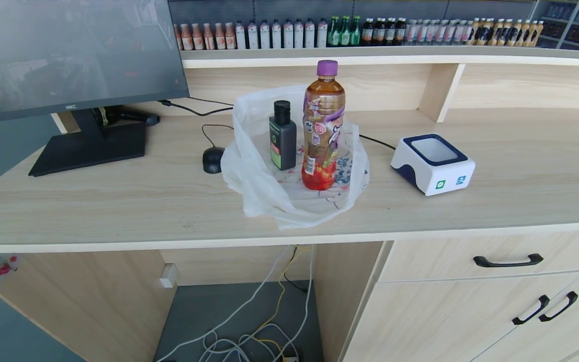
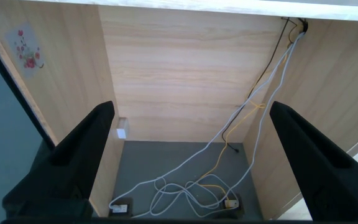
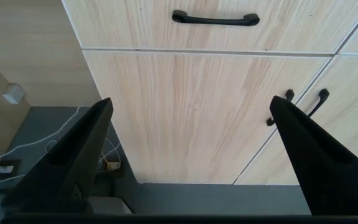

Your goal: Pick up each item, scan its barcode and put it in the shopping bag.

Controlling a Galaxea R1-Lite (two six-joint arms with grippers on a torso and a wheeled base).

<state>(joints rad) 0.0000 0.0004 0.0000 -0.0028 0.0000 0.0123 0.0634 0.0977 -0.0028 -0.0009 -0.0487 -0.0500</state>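
Observation:
A tall tea bottle (image 1: pixel 322 126) with a purple cap stands upright inside the white shopping bag (image 1: pixel 259 176) on the counter. A small dark bottle (image 1: pixel 282 136) with a green label stands beside it in the same bag. To the bag's right sits the white and blue barcode scanner (image 1: pixel 432 163). My left gripper (image 2: pixel 191 158) hangs open below the counter, facing the recess with cables. My right gripper (image 3: pixel 188 155) is open too, facing the cabinet drawer front, with nothing between its fingers.
A monitor (image 1: pixel 68 55) on a black stand fills the counter's left side, with a black mouse (image 1: pixel 213 159) near the bag. A raised shelf (image 1: pixel 395 55) with several drink bottles runs along the back. Drawers with black handles (image 1: pixel 508 261) lie under the counter.

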